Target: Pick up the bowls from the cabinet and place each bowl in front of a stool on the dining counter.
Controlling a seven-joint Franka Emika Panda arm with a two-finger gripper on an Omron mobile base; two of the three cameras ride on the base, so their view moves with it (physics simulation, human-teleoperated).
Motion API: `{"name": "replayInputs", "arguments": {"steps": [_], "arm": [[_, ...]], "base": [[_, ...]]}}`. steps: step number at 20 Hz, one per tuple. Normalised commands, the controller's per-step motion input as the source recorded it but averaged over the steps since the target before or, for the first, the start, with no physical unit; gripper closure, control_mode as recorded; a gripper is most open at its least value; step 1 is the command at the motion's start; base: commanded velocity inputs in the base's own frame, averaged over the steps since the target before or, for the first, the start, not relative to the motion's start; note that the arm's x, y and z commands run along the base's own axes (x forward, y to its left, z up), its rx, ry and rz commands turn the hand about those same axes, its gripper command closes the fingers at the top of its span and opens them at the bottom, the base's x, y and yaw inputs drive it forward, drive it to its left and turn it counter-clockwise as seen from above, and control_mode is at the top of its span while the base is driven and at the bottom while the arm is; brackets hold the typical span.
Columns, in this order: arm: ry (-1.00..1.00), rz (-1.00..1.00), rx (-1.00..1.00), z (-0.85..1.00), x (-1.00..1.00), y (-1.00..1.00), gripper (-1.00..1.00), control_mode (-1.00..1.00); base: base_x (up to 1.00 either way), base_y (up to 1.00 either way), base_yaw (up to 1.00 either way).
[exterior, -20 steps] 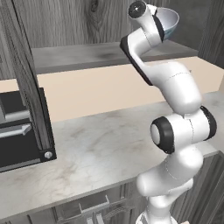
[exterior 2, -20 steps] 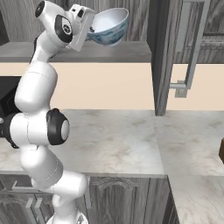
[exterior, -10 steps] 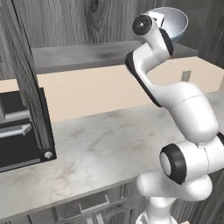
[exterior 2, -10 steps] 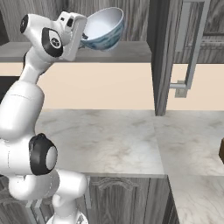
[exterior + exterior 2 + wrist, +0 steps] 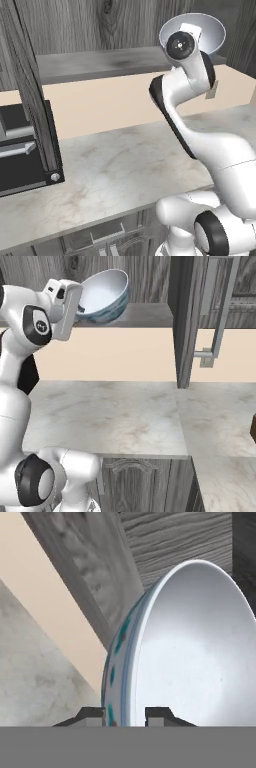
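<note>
— Any brand, label or writing to read?

— None that I can make out on the white bowl [image 5: 190,657]; its outside carries blue-green marks, no letters.

— Where is it?

— Pinched by its rim in my gripper [image 5: 126,714], one finger inside, one outside, raised in front of the cabinet's grey shelf [image 5: 145,313] and tipped on edge, above the marble bench [image 5: 110,416].

— What's hidden or cut off?

— My own wrist covers the bowl's lower part in the left base view. The cabinet door [image 5: 210,311] with its bar handle [image 5: 220,306] runs past the frame's top. At left, the black appliance [image 5: 22,150] is cropped — probably an oven, I can't be sure.
</note>
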Motion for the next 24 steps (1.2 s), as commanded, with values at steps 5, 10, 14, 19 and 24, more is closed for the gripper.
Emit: {"name": "replayInputs", "arguments": {"steps": [5,10,14,19,24], "arm": [[0.12,0.06,0.09,0.00,-1.00,0.18,1.00,-1.00],[0.28,0.05,0.14,0.04,-0.99,0.27,1.00,-1.00],[0.23,0.05,0.20,0.00,-0.84,0.24,1.00,-1.00],[0.23,0.04,0.19,-0.07,-0.54,0.05,1.00,-1.00],[0.18,0.00,0.05,-0.33,-0.14,0.00,1.00,-1.00]], "base": [[0.00,0.00,0.00],[0.00,0.00,0.00],[0.00,0.00,0.00],[0.00,0.00,0.00],[0.00,0.00,0.00]]}}
